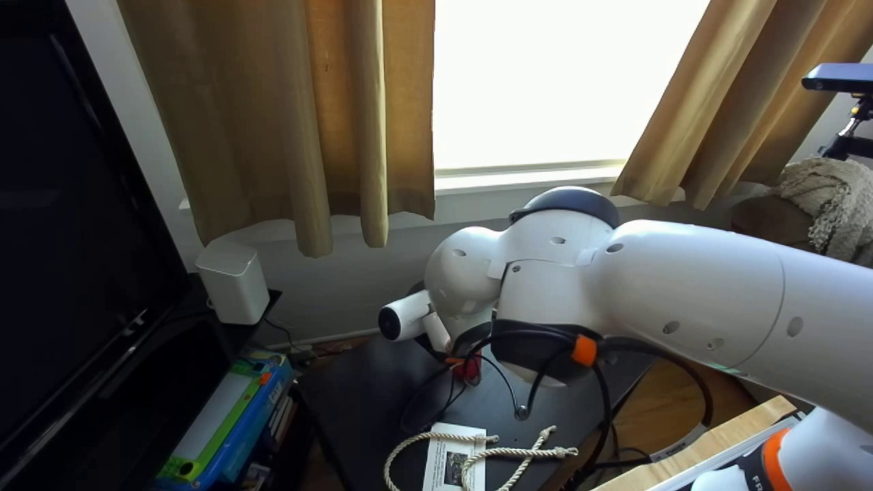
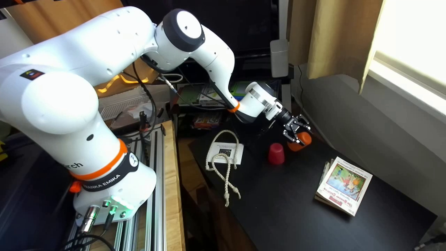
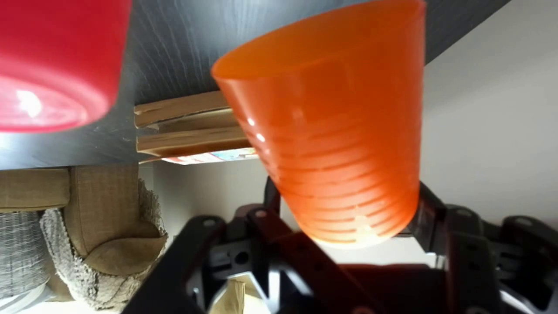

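Gripper clamps tilted orange cup, closed to its width; in an exterior view, red cup stands just left, books lie nearer, right.

White arm, orange bands, black claw

Fingers partly hide the orange cup in an exterior view; the wrist view's upper-left corner crops the red cup.
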Robot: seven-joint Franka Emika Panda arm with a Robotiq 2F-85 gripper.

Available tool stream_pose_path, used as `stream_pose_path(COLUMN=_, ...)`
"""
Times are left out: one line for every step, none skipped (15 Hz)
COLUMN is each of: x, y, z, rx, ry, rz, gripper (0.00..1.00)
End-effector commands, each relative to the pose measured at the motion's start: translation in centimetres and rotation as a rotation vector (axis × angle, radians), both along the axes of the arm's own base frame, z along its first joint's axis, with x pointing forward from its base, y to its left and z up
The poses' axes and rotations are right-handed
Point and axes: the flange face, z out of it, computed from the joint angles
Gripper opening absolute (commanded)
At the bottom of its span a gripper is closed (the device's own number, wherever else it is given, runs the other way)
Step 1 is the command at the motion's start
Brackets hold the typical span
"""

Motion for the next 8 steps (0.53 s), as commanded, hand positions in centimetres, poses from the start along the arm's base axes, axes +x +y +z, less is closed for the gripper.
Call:
stream_pose_path(x=0.15, y=-0.12, z=-0.14, rx=0.006, ry=0.003, rz=-0.004, gripper=0.68)
stream_pose_path(x=0.33, y=-0.30, z=-0.01, rx=0.003, ry=0.000, rz=-0.005, gripper=0.68)
stream_pose_path(x=0.42, y=-0.33, z=0.10, rx=0.002, ry=-0.002, rz=-0.004, gripper=0.68)
stream_pose_path(x=0.40, y=-0.24, z=0.13, rx=0.002, ry=-0.002, rz=-0.002, gripper=0.68)
stream_pose_path(x=0.36, y=-0.14, z=0.13, rx=0.002, ry=-0.002, rz=-0.001, gripper=0.68)
stream_pose_path(x=0.35, y=-0.09, z=0.13, rx=0.002, ry=-0.002, rz=0.000, gripper=0.43)
stream_pose_path(x=0.26, y=0.11, z=-0.14, rx=0.014, ry=0.001, rz=0.003, gripper=0.43)
stream_pose_path(x=0.24, y=0.38, z=-0.26, rx=0.025, ry=0.001, rz=-0.003, gripper=0.43)
